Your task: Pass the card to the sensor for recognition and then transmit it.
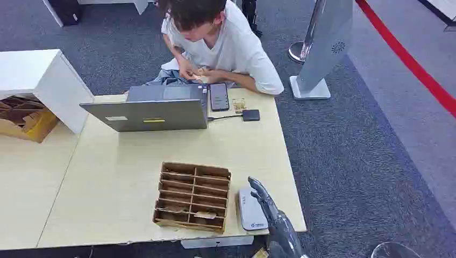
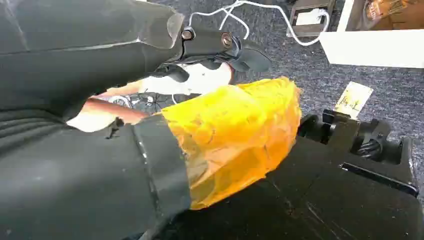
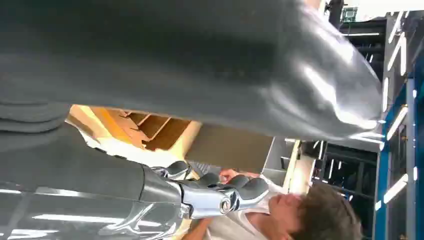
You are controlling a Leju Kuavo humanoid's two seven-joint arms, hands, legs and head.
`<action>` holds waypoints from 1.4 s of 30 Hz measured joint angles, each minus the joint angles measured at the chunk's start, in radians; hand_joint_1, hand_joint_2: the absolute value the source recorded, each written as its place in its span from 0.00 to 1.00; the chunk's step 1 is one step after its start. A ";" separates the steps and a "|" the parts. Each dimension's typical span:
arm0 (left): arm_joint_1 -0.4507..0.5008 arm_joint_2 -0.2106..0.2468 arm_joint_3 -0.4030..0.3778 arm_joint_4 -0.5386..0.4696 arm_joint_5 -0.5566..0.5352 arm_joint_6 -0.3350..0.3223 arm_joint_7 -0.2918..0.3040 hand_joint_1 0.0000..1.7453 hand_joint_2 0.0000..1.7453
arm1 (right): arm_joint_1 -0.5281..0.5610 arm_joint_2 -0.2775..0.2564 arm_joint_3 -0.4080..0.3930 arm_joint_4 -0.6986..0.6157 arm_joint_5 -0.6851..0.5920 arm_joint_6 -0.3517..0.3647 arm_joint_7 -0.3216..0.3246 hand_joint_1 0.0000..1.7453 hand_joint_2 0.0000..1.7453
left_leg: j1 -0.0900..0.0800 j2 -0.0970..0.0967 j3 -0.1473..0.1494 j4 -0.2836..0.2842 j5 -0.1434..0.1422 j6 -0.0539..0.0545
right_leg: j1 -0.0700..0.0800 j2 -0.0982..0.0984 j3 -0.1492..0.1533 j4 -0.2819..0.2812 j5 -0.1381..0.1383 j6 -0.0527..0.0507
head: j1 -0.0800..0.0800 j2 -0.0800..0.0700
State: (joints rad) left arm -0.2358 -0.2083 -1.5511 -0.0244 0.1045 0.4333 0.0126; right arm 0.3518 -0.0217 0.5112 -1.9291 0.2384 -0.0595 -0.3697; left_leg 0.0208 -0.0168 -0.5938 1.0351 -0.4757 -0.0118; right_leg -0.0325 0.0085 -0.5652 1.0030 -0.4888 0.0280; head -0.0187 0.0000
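Low at the frame's bottom right, your right hand (image 1: 267, 207) hovers released, fingers apart, beside the white rounded plastic sensor (image 1: 251, 210). Thin, stiff-looking cards lie in the brown slotted cardboard tray (image 1: 192, 196), bottom centre; pinch one by its edge. Left hand's (image 2: 220, 42) grip: open, empty.

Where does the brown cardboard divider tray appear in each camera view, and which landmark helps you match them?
Head view: the brown cardboard divider tray sits on the pale table, near its front edge, beside the right hand.
Left wrist view: not in it.
Right wrist view: its compartments show beyond the hand.
Shared landmark: the seated person.
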 joint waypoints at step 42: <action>0.000 0.000 0.000 0.000 -0.012 -0.007 0.003 0.00 0.00 | -0.019 -0.002 0.001 0.000 0.072 -0.007 0.004 0.00 1.00 | 0.000 0.000 0.000 0.000 0.000 0.000 | 0.000 0.000 0.000 0.000 0.000 0.000 | 0.000 0.000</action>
State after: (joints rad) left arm -0.2361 -0.2087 -1.5511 -0.0244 0.0923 0.4265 0.0153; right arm 0.3329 -0.0233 0.5119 -1.9295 0.3106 -0.0668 -0.3658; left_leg 0.0207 -0.0167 -0.5936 1.0351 -0.4757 -0.0118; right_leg -0.0325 0.0086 -0.5650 1.0030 -0.4888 0.0280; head -0.0187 0.0000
